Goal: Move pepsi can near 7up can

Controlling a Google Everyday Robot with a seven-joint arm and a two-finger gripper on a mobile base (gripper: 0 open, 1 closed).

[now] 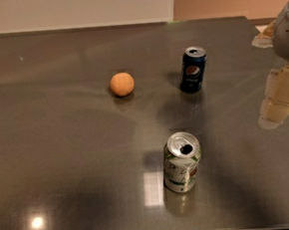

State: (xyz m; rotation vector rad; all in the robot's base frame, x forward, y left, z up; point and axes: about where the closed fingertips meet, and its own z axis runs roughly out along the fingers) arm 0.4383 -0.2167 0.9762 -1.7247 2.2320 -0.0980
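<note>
Pepsi can [193, 69] upright on dark bench [62, 143], well beyond 7up can [182, 162], slightly to its right, not touching. 7up can upright, top opened. Orange ball [121, 84] beyond 7up can, to its left. Claw [278, 99] hangs far right of 7up can, clear of both cans; fully open.

Navy pepsi can [193, 69] upright beyond 7up can [181, 162], pincer [273, 114] far right

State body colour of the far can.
Dark navy-blue pepsi can, camera view; gripper hangs at right edge.
</note>
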